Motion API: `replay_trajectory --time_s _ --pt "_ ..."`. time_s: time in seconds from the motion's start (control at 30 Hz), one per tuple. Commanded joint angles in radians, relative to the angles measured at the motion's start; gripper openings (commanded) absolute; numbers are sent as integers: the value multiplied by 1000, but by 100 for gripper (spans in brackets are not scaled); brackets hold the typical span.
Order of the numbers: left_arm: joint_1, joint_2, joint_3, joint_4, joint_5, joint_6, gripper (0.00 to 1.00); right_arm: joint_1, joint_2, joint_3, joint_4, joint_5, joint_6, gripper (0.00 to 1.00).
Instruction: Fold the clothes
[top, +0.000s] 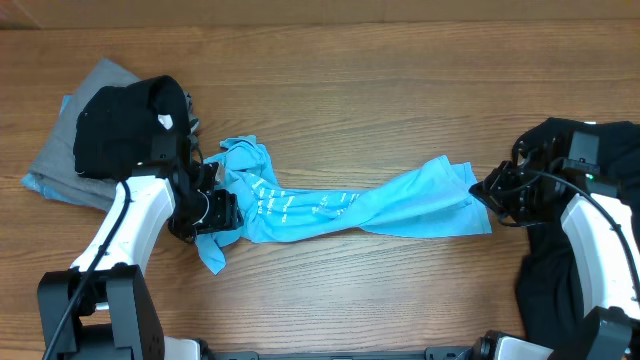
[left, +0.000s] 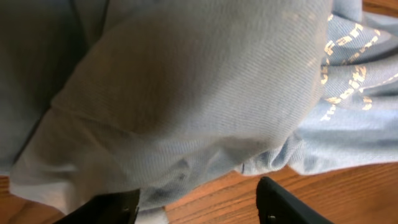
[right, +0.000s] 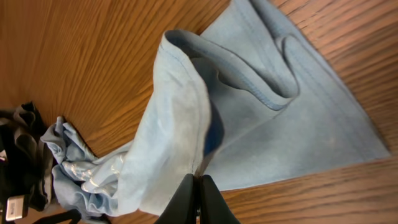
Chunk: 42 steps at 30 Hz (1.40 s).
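Observation:
The light blue T-shirt (top: 340, 208) with white lettering lies twisted and stretched across the middle of the table. My left gripper (top: 222, 212) is at its bunched left end. In the left wrist view its jaws (left: 199, 208) are open, with the blue fabric (left: 186, 93) lying over and just ahead of the left finger and bare wood between the fingers. My right gripper (top: 482, 190) is at the shirt's right end. In the right wrist view it (right: 199, 186) is shut on a raised fold of the blue shirt (right: 280, 124).
A black shirt (top: 125, 125) lies on a grey shirt (top: 60, 165) at the far left, close behind my left arm. More black clothing (top: 545, 290) lies under my right arm at the right edge. The wooden table (top: 380, 90) shows behind the blue shirt.

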Motion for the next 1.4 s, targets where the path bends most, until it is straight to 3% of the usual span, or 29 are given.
replay_trajectory --time_s 0.0,0.3,0.6,0.67,0.77,0.83,1.03,1.07,1.13,1.27,1.37 --pt "-1 -8 -6 -2 34 3 68 -23 -31 40 -16 29 -6 4" --pt "-1 -8 -6 84 79 -50 77 -90 -32 68 -92 115 21 4" --pt "-1 -8 -7 97 72 -55 79 -115 -34 85 -175 116 38 4" --pt "-2 -8 -9 72 74 -48 75 -115 -34 85 -180 116 34 4" --pt "-15 -8 -29 28 77 -25 57 -115 -34 85 -180 116 30 4" --pt "-29 -8 -47 13 77 -1 52 -115 -34 85 -179 116 30 4" --pt "-59 -8 -163 100 -68 -29 68 -115 -34 85 -179 122 31 4" --pt "-58 -8 -186 133 -91 -50 67 -115 -34 85 -179 124 30 4" --pt "-58 -8 -213 178 -105 -73 52 -115 -34 85 -179 123 30 4" --pt "-58 -8 -196 165 -106 -87 6 -115 -34 85 -179 123 31 4" --pt "-58 -8 -107 5 -106 -86 4 -116 -34 85 -180 123 30 4"
